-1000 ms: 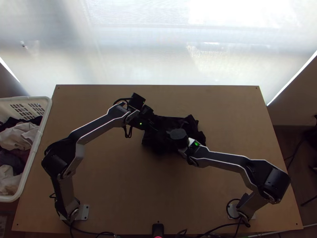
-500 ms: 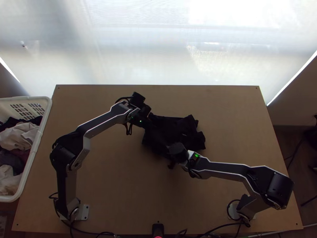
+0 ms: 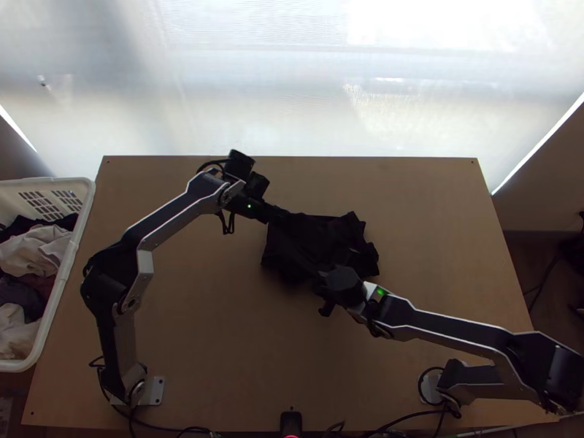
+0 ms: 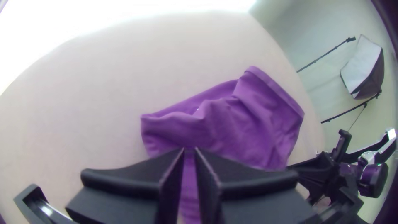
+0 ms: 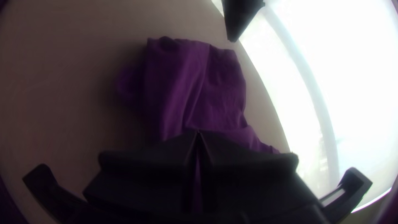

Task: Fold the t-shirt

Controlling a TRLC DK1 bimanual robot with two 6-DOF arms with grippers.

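Observation:
A dark t-shirt (image 3: 321,241) lies bunched at the table's middle, purple in the left wrist view (image 4: 248,120) and the right wrist view (image 5: 186,83). At its far left corner is my left gripper (image 3: 277,216). Its fingertips (image 4: 189,149) stand slightly apart over the cloth, which shows through the narrow gap. Beside the shirt's near edge is my right gripper (image 3: 321,283); in its wrist view the right gripper (image 5: 198,132) has its tips together. Whether cloth is pinched at those tips is hidden.
A white laundry basket (image 3: 57,321) with several garments stands off the table's left edge. Bare wood (image 3: 219,328) lies nearer than the shirt, between the two arms. Cables (image 3: 409,420) run along the near edge.
My left gripper has shifted toward the far left. My right gripper has moved from over the shirt to its near edge, and the right forearm has swung nearer and to the right.

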